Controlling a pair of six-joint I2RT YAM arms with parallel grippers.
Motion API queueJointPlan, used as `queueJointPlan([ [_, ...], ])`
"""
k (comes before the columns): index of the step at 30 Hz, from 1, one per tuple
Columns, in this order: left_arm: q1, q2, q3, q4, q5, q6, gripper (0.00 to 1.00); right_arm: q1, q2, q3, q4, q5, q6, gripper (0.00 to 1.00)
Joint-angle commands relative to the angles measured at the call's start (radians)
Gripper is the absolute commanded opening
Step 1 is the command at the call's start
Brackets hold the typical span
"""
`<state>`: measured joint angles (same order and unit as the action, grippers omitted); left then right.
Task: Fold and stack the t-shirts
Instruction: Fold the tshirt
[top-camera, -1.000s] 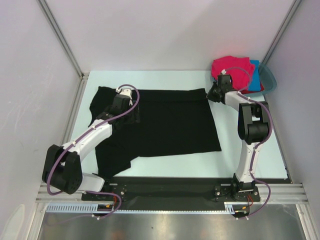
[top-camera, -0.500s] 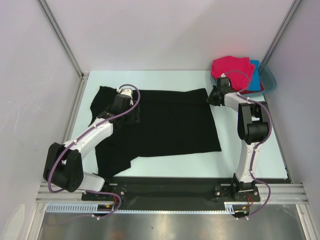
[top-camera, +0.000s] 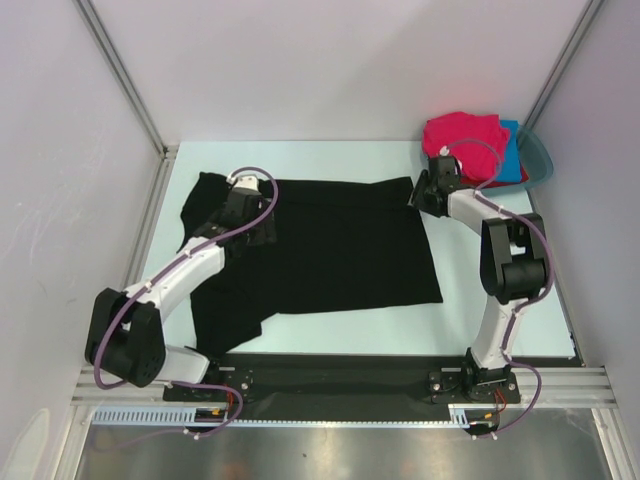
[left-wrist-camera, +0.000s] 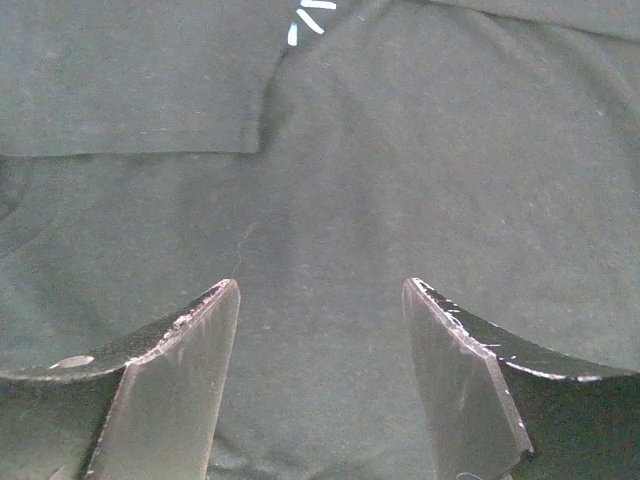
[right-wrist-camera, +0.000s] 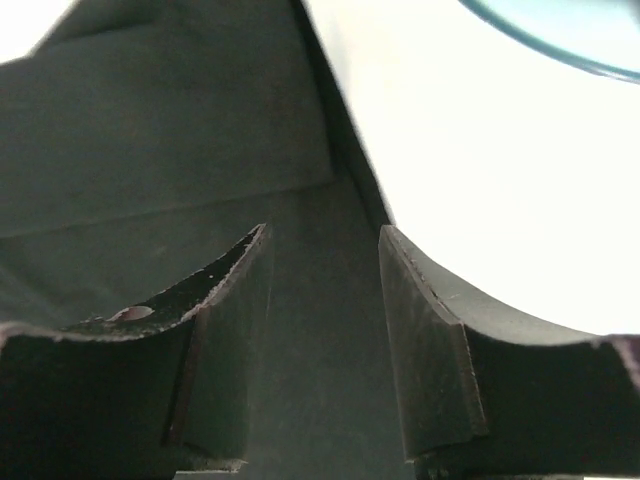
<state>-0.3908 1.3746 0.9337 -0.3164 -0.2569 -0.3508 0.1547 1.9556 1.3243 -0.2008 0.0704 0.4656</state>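
- You've got the big black t-shirt (top-camera: 340, 250) spread mostly flat across the middle of the table (top-camera: 480, 300). Its far edge is folded over into a narrow band running the full width.
- Its left side is messier. One sleeve pokes out at the far left and a rumpled flap reaches toward the near edge, so the outline isn't square.
- Up close the black cloth looks smooth, with a couple of tiny white marks by a fold line.
- Your magenta-pink shirt (top-camera: 460, 133) sits crumpled on top of the heap in the far right corner. The bright blue shirt (top-camera: 512, 150) is underneath it, and only a sliver of the red shirt (top-camera: 517, 177) peeks out on the near side.
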Motion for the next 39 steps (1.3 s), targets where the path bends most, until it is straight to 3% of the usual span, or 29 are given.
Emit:
queueJointPlan([
  [1,-0.005,-0.028,0.060,0.008,-0.071,-0.025,0.73,0.025,-0.139,0.015,-0.008,0.084,-0.051,0.52],
  [5,-0.005,-0.078,0.065,-0.044,-0.074,-0.034,0.72,0.057,-0.262,-0.002,-0.121,0.170,-0.082,0.60],
  [9,-0.005,-0.199,0.002,-0.097,-0.076,-0.076,0.72,0.059,-0.427,-0.066,-0.221,0.151,-0.078,0.67],
  [16,-0.011,-0.445,-0.159,-0.257,0.010,-0.217,0.67,0.063,-0.691,-0.287,-0.339,0.052,0.007,0.67],
  [21,-0.016,-0.616,-0.229,-0.422,-0.028,-0.341,0.57,0.065,-0.831,-0.418,-0.387,0.016,0.053,0.69],
  [26,-0.069,-0.664,-0.217,-0.541,-0.097,-0.485,0.54,0.066,-0.877,-0.470,-0.459,0.026,0.108,0.68],
  [33,-0.071,-0.640,-0.142,-0.757,-0.149,-0.586,0.59,0.068,-0.906,-0.548,-0.456,-0.034,0.148,0.67],
  [38,-0.071,-0.596,0.055,-0.979,-0.398,-0.600,0.68,0.068,-0.911,-0.536,-0.437,-0.046,0.131,0.67],
  [39,-0.069,-0.565,0.086,-1.054,-0.422,-0.600,0.93,0.068,-0.908,-0.533,-0.436,-0.049,0.128,0.67],
])
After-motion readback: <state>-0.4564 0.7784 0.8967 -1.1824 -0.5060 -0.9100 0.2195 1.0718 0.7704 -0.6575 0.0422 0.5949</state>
